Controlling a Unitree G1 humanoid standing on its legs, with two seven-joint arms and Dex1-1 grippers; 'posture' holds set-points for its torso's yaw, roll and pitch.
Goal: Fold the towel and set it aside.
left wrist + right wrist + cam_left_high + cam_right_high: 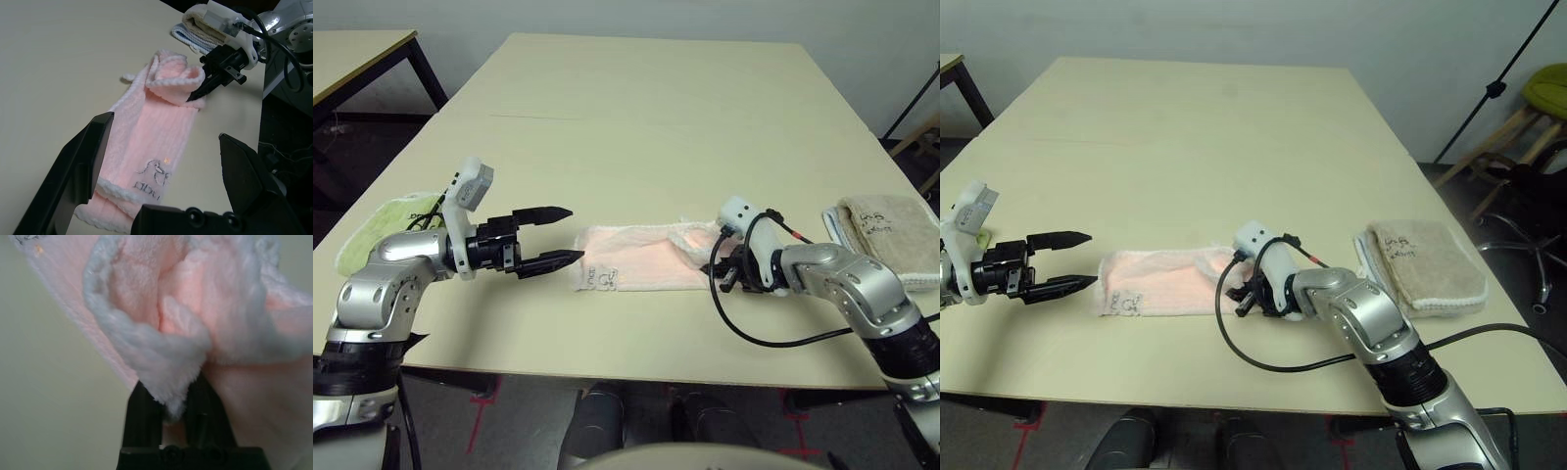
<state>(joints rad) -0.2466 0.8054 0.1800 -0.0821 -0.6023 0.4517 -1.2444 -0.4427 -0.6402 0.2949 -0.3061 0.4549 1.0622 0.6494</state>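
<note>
- My right pincer (pixel 181 396) has a bunched fold of the towel (pixel 641 259) sitting between its two black fingers (pixel 142 416); a narrow gap shows between them with the white edging wedged in it, so I read this as a pinch on the cloth.
- From my left wrist, the same pincer's tips point into the rumpled, turned-over end of the towel, touching it there.
- My left pincer (pixel 553 235) is spread wide and holds nothing; its fingers (pixel 543 212) point toward the towel's other end, just short of it and not touching.
- The towel lies as a long pink strip on the surface (pixel 646 127), between my two pincers, near the front edge. Its printed logo (pixel 154 176) sits at the end nearest my left pincer; that end lies flat.
- A lime-green towel (pixel 386 227) lies at the surface's left edge, behind my left arm.
- A beige folded towel (pixel 1425 264) rests on the right, well apart from the pink one.
</note>
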